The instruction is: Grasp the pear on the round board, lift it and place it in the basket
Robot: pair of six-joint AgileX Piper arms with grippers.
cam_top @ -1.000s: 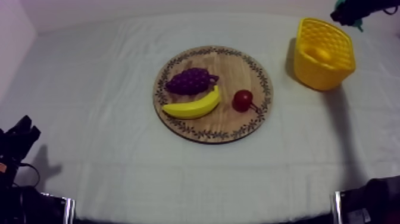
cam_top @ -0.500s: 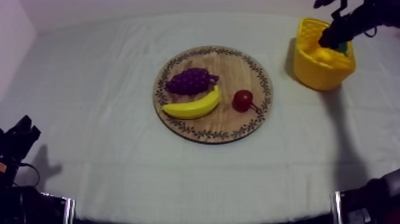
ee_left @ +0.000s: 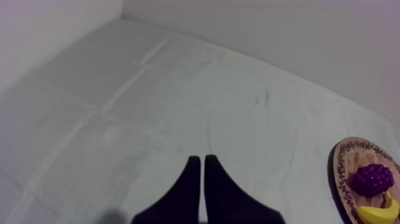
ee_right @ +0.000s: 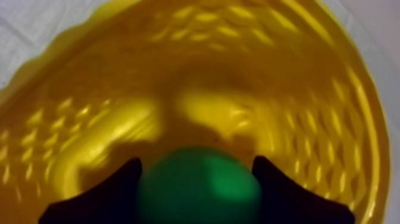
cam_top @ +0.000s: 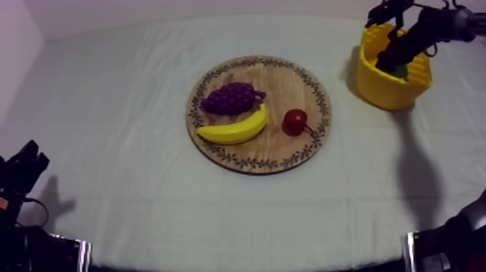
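Grey-white cloth (cam_top: 130,87); pear (ee_right: 199,184) gripped inside basket (cam_top: 376,85), not yet let go.
From above: right gripper (cam_top: 396,61) low in basket, clamped on pear, for a short drop; board (cam_top: 289,79) holding grapes (cam_top: 231,98), banana (cam_top: 235,130), small red fruit (cam_top: 293,121). Left wrist: left gripper (ee_left: 199,159) closed on nothing over bare cloth, out of the way. Right wrist: pear pinched between both fingers (ee_right: 107,196), round and end-on, so long axis probably down along them; stem end hidden.

The pear (ee_right: 199,186) sits between the right gripper's (ee_right: 196,159) fingers (ee_right: 110,192), inside the basket (ee_right: 89,89). Well to the right of the left gripper's (ee_left: 202,158) fingers (ee_left: 189,187) lies the board (ee_left: 350,154), carrying the banana (ee_left: 381,212) and, just beyond, the grapes (ee_left: 374,179).
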